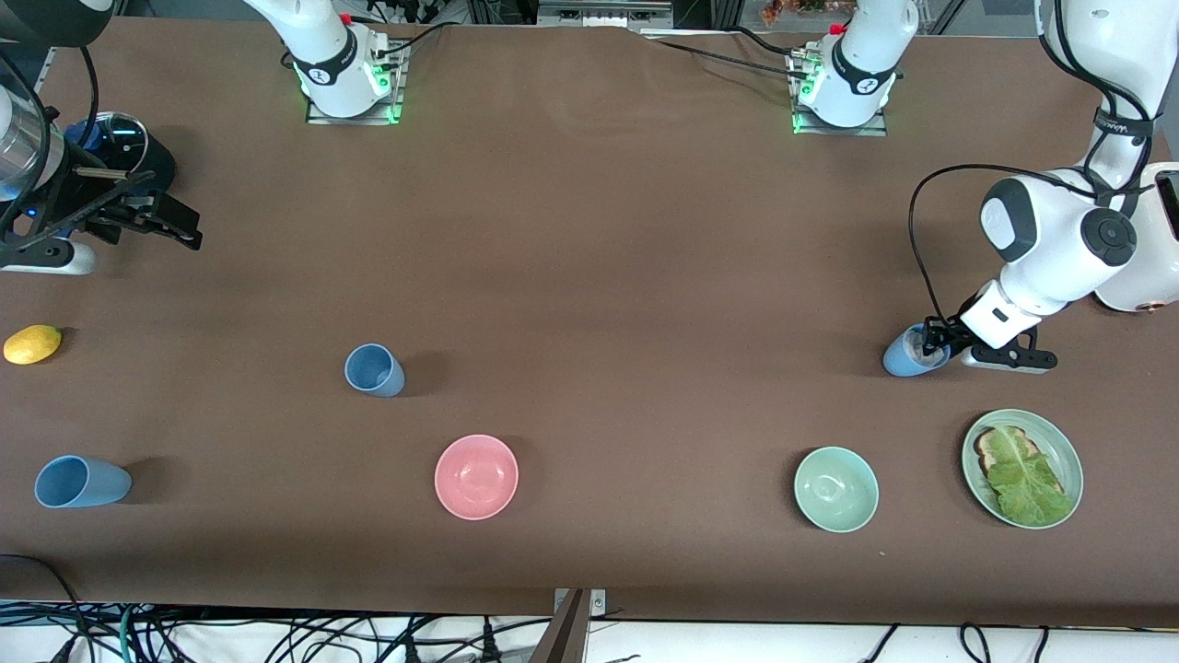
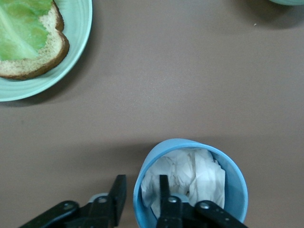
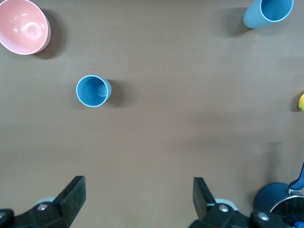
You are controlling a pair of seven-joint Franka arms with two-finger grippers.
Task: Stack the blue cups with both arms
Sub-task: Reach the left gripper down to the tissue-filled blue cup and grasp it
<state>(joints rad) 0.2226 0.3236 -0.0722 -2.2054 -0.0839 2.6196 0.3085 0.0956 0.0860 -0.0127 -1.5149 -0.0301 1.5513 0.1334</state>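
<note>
Starting at the right arm's end of the brown worktop (image 1: 589, 230), the right gripper (image 1: 170, 221) hangs in the air with its jaws spread wide and nothing between them, just beside a dark-blue pot with a glass lid (image 1: 118, 138). Nearer the front camera lie a yellow lemon (image 1: 32, 344) and, nearer again, a blue cup (image 1: 81, 482) at the worktop's edge zone. A second blue cup (image 1: 374, 370) stands upright with its mouth up, well apart from the first; the right wrist view shows both of them, the upright one (image 3: 93, 90) and the other (image 3: 268, 12). A pink bowl (image 1: 476, 476) comes next, then a green bowl (image 1: 835, 489). Toward the left arm's end, the left gripper (image 1: 935, 343) is down at a third blue cup (image 1: 907, 354), its jaws closing on the cup's rim, one finger (image 2: 164, 187) inside and one outside. White crumpled paper (image 2: 192, 173) fills this cup. A green plate (image 1: 1068, 451) with bread and lettuce (image 1: 1022, 474) sits nearer the camera.
</note>
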